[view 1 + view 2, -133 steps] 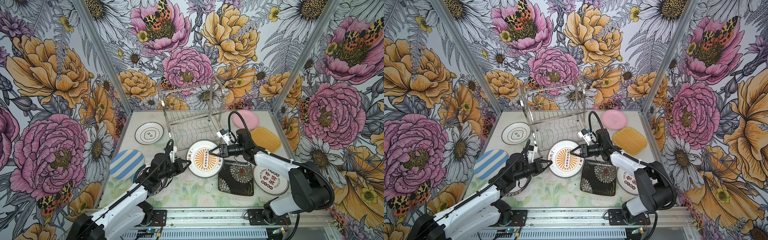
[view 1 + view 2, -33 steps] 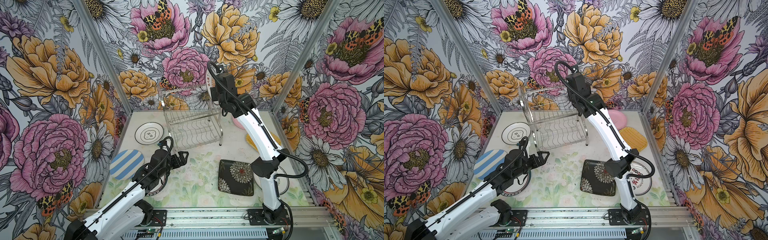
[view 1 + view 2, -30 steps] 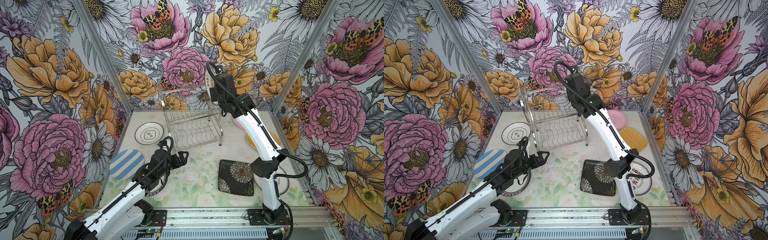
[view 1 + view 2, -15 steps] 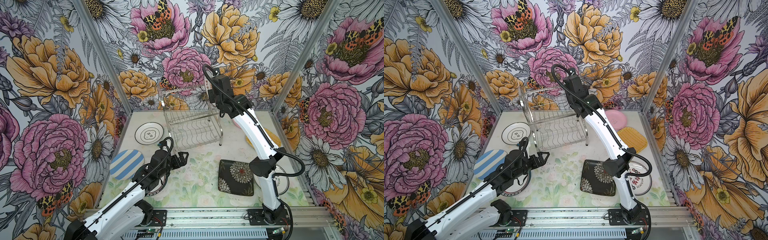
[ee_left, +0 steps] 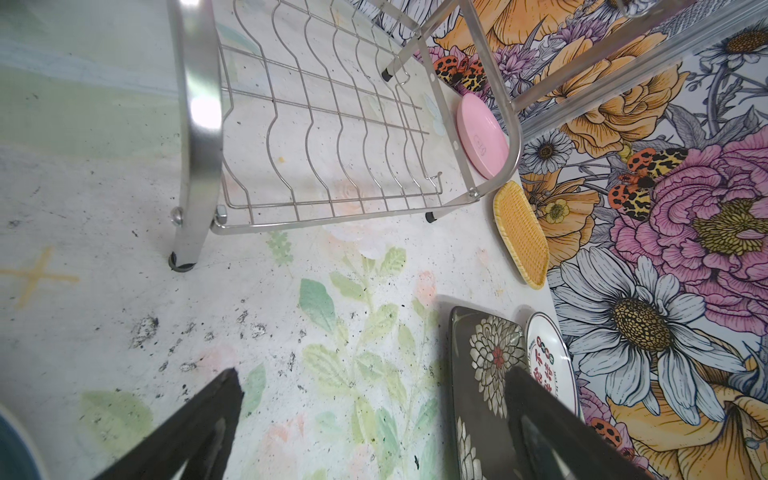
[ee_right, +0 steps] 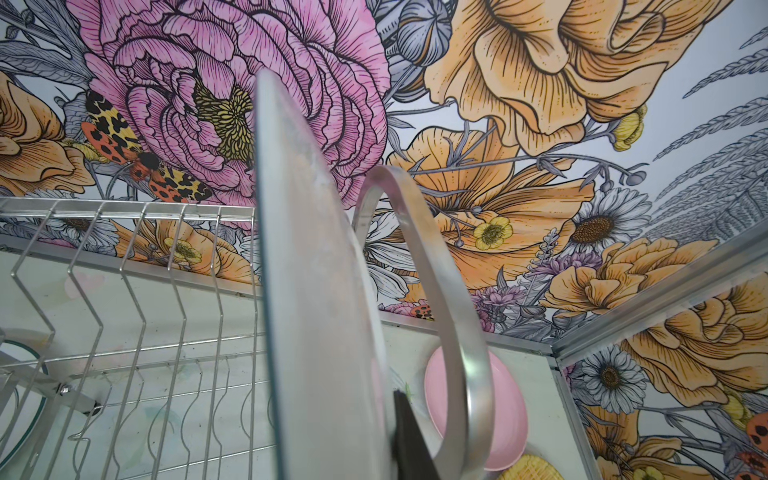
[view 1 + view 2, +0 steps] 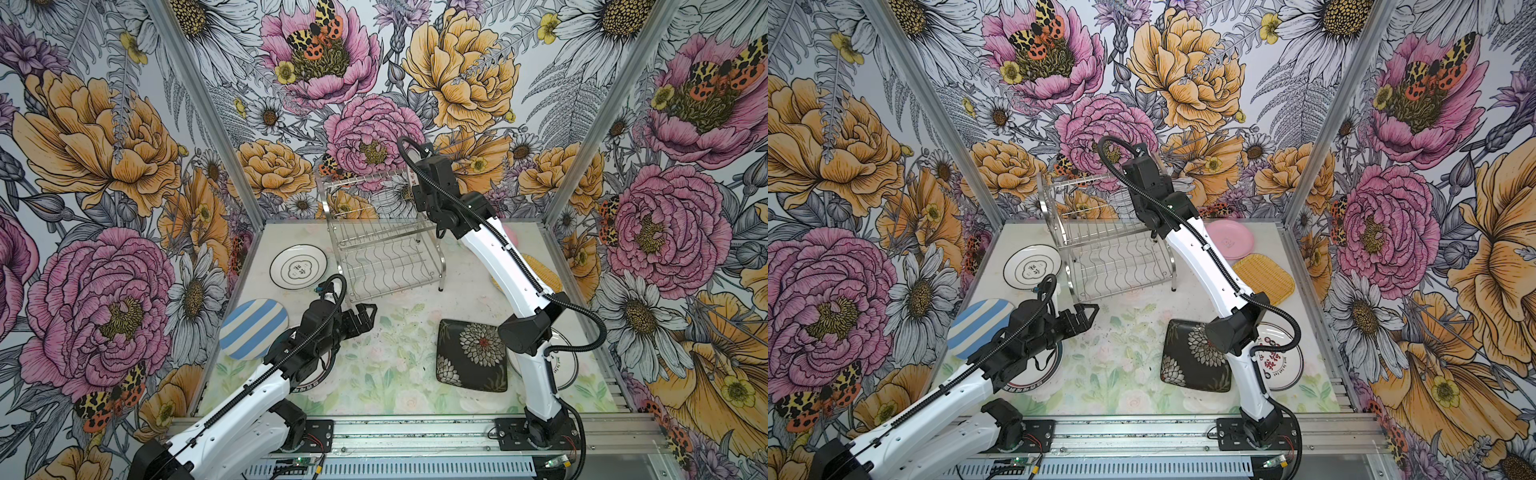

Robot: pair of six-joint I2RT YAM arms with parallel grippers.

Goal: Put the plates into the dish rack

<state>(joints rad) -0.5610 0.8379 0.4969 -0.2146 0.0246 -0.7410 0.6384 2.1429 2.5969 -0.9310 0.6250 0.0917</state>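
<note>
Dish rack (image 7: 386, 249) rear centre, plates (image 7: 298, 266) on table (image 7: 386, 365) either side.

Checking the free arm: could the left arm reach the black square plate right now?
Probably yes: its open tool is empty, and only bare table lies between it and the black square plate.

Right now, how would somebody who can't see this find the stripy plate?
Find the shiny wire dish rack at the back of the table. Left of it lies a white plate with a black ring; just in front of that, at the table's left edge, is the striped plate. Only it has blue-and-white stripes.
</note>
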